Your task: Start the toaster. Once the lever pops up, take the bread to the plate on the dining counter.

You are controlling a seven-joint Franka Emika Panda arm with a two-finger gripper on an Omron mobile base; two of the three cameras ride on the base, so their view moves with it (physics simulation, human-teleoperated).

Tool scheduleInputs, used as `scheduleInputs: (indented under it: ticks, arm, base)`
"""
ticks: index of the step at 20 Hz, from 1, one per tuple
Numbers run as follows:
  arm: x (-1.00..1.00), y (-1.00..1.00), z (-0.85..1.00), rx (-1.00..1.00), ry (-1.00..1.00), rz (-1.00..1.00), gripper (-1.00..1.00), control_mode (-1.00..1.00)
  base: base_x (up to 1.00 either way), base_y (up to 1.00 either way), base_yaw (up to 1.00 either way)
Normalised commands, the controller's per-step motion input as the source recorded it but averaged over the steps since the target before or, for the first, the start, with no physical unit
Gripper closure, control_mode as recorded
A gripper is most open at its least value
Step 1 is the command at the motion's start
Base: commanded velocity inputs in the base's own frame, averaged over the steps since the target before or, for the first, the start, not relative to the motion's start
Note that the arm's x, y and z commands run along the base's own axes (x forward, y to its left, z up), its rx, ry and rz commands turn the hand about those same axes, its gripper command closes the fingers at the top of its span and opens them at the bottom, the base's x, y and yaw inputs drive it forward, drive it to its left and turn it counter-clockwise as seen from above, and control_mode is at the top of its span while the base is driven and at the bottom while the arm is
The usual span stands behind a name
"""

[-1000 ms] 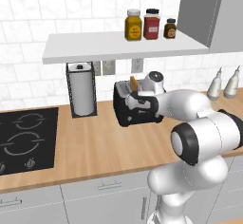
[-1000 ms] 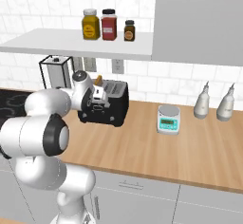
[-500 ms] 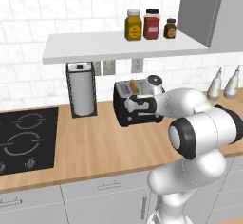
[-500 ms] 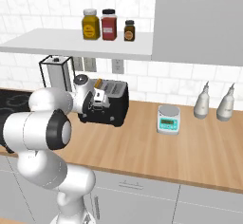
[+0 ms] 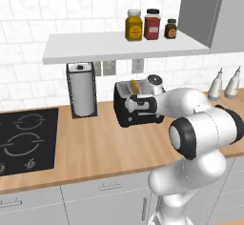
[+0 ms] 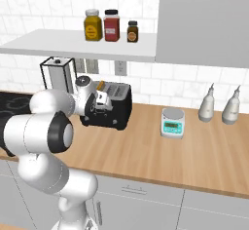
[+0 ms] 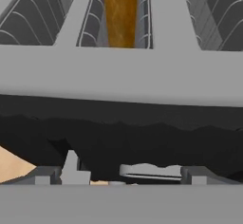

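The boxy black multi-slot toaster with a lighter grey top (image 5: 138, 106) sits on the light-wood kitchen counter (image 5: 95, 143), toward the tiled wall, at about 3 o'clock of the tall chrome paper-towel holder (image 5: 81, 89) in the left base view. Its long axis runs roughly left to right along the wall, and its broad front faces the arm. The squarish slice of bread with a golden-brown crust (image 7: 121, 13) stands on edge in one slot, its crust showing at 12 o'clock in the hand view, with the slot running away from the camera; in the left base view the crust peeks just above the toaster top (image 5: 135, 85). The two-finger gripper (image 6: 100, 101) hangs close against the front of the toaster, its jaws spread wide and holding nothing. Whether the fingers (image 7: 71, 163) touch the dark front of the toaster cannot be told. Compared with a second ago, the arm has swung its elbow lower and outward and the hand has closed in tighter on the toaster's front; the bread has sunk lower into its slot, while the toaster and the small pale-green kitchen scale (image 6: 172, 122) at 3 o'clock of the toaster have not shifted.
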Motion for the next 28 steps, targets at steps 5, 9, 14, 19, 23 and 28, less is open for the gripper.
scheduleInputs:
  ticks: [5,9,14,19,23,28]
  arm:
    - [-0.05,0.0,-0.13,0.0,0.01,0.0,-1.0,-1.0]
    - [-0.19,0.0,-0.11,0.0,0.0,0.0,-1.0,-1.0]
    - [-0.15,0.0,-0.09,0.0,0.0,0.0,-1.0,-1.0]
    - [0.0,0.0,-0.2,0.0,0.0,0.0,-1.0,-1.0]
    - [0.0,0.0,-0.37,0.0,0.0,0.0,-1.0,-1.0]
    - [0.0,0.0,-0.4,0.0,0.0,0.0,-1.0,-1.0]
  base:
    - [0.0,0.0,0.0]
    - [0.0,0.0,0.0]
    - [0.0,0.0,0.0]
    - [0.0,0.0,0.0]
    - [0.0,0.0,0.0]
    - [0.0,0.0,0.0]
